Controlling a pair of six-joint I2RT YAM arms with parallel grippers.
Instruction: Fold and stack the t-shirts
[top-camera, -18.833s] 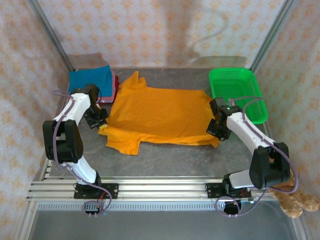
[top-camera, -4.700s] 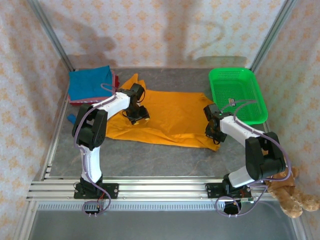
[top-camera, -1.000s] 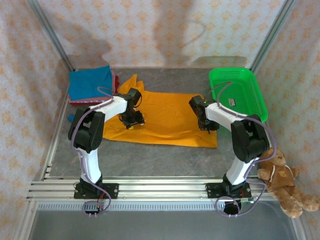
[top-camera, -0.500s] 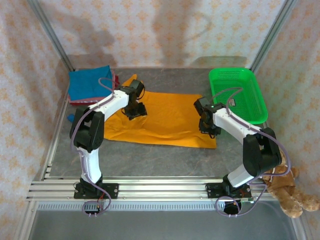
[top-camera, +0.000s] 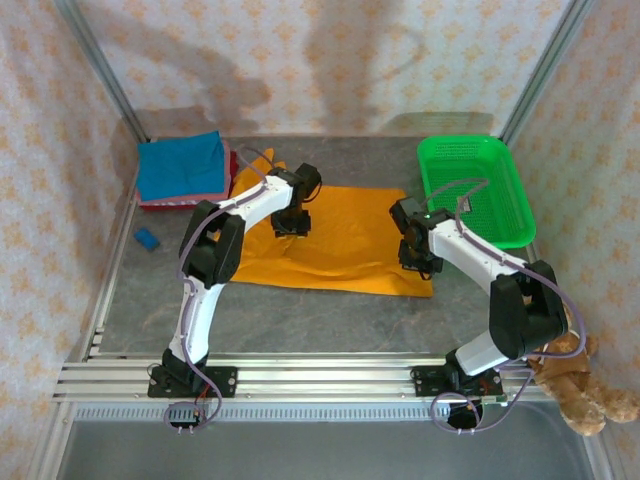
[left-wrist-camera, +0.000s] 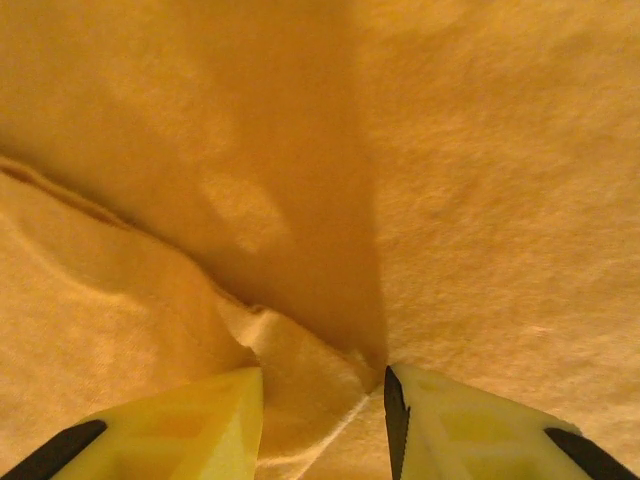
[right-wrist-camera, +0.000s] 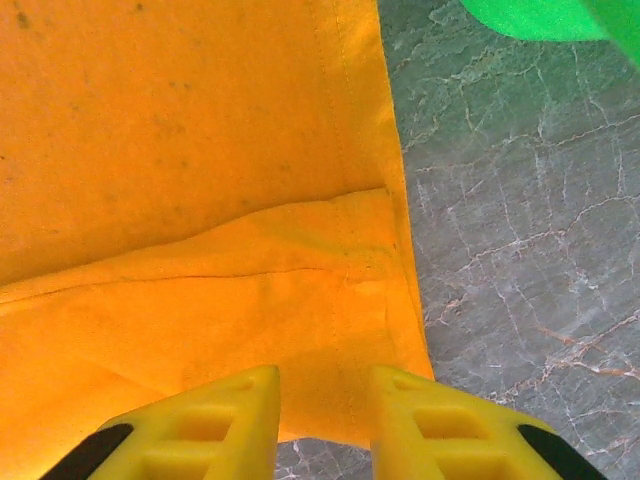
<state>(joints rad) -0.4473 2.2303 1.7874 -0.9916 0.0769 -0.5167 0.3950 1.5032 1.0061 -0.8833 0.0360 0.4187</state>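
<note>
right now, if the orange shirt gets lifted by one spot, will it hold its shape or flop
Probably floppy: the orange t-shirt lies flat with soft creases, and a fold bunches between the fingers of the left gripper. Lifted there, it would likely drape and drag rather than rise whole. It looks thin, probably light.

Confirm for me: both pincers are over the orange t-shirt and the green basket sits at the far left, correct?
No, the green basket sits at the far right, per the top external view. The left pincer and right pincer are over the orange t-shirt.
</note>
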